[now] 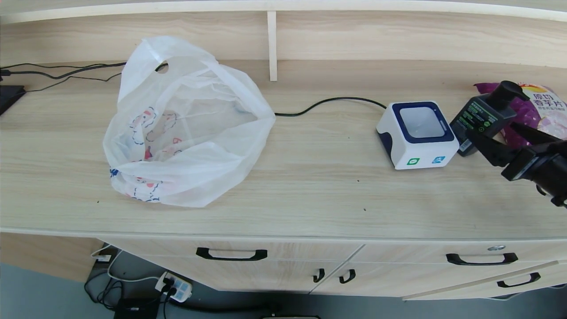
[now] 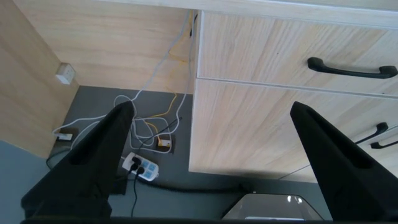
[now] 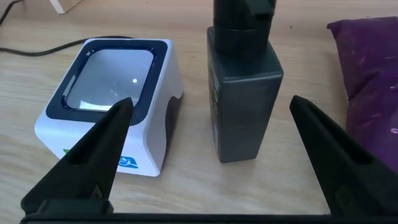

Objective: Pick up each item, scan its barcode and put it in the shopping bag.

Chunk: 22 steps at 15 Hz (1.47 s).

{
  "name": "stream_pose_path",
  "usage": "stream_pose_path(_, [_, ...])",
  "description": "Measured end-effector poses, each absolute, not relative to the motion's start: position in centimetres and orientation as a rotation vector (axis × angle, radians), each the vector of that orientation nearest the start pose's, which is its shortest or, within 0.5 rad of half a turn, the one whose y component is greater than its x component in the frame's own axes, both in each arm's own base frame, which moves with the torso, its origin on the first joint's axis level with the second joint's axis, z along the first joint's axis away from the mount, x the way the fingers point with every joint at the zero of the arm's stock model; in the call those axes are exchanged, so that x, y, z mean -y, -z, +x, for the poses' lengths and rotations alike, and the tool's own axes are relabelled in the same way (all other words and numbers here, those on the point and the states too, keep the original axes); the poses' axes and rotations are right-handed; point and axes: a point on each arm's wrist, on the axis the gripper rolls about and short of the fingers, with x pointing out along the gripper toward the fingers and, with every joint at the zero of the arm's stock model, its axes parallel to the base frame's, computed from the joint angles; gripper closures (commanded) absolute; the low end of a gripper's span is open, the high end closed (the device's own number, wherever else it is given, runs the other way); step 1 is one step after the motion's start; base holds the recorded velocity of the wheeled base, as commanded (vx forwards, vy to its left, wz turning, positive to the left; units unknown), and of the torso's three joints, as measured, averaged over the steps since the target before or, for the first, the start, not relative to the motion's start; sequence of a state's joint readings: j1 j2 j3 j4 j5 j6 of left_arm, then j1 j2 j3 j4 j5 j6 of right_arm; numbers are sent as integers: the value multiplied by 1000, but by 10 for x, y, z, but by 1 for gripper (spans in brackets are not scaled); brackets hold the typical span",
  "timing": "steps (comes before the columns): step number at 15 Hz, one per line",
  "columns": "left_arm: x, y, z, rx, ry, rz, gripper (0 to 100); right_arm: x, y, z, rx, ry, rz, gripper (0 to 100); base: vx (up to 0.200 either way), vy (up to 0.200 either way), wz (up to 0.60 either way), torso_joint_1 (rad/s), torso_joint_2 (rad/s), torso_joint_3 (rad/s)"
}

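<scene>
On tabletop, bottle stands just beside scanner. My right claw wide open, empty, facing it; left claw open too. Risk: finger nudges bottle, tips it onto scanner.

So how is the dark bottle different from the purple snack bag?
The dark pump bottle stands upright, while the purple snack bag lies flat. The bottle is dark grey with green print, and the snack bag is bright purple. The bottle sits right beside the scanner, and the snack bag lies behind the bottle, farther from the scanner. Both rest on the wooden counter, and neither is in the shopping bag yet.
</scene>
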<state>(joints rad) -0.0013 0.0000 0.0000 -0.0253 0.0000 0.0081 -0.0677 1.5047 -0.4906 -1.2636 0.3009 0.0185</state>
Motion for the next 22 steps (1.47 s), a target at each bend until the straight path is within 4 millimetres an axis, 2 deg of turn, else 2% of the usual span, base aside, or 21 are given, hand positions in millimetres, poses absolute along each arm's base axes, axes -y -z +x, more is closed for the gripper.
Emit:
stream_pose_path(5, [0, -78, -23, 25, 2, 8, 0, 19, -219, 258, 256, -215, -45, 0, 0, 0, 0, 0, 0, 0])
stream_pose_path(14, [0, -78, -23, 26, 2, 5, 0, 30, -218, 281, 269, -232, -64, 0, 0, 0, 0, 0, 0, 0])
stream_pose_path(19, [0, -78, -23, 26, 2, 5, 0, 37, -217, 301, 333, -219, -83, 0, 0, 0, 0, 0, 0, 0])
stream_pose_path(20, [0, -78, -23, 25, 1, 4, 0, 37, -216, 303, 332, -219, -83, 100, 0, 0, 0, 0, 0, 0])
stream_pose_path(22, [0, -78, -23, 26, 2, 5, 0, 37, -216, 307, 340, -223, -82, 100, 0, 0, 0, 0, 0, 0])
